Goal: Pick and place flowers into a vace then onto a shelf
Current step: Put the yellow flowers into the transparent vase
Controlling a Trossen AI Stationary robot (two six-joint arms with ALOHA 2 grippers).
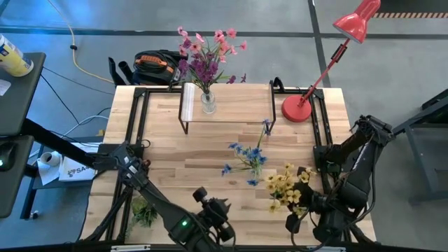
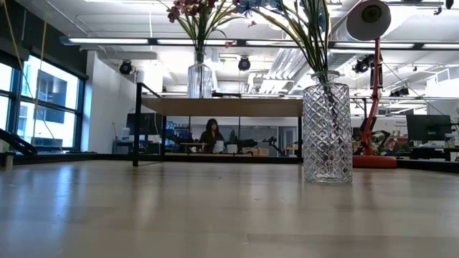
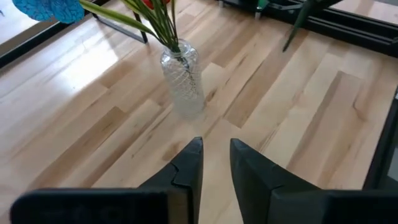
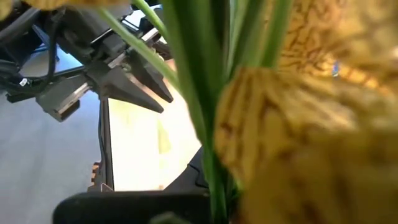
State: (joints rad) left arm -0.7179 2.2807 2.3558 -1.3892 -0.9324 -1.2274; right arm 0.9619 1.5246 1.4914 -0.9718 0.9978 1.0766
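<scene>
One job already looks finished: the pink and purple bunch stands in a ribbed glass vase on the shelf at about twelve o'clock on the bench. The blue bunch is also potted, its stems down in a cut-crystal vase that stands upright on the bench toward four o'clock, short of the shelf and near the red desk lamp. The left gripper hangs well above the bench at the six o'clock edge, its fingers parted by a narrow gap and holding nothing, aimed across the planks at that crystal vase. The right gripper sits at about five o'clock beside the yellow blooms; its wrist camera is smothered in green stems and petals, and its fingers are shut, apparently on the thin stems. I'd judge the step in hand to be putting the yellow flowers into a vase. Done well, that means gripping the stems rather than the blooms, squarely so they don't tip under the top-heavy flowers, lifting clear of the vase's rim, and lowering them in gently so the stems don't tangle.
</scene>
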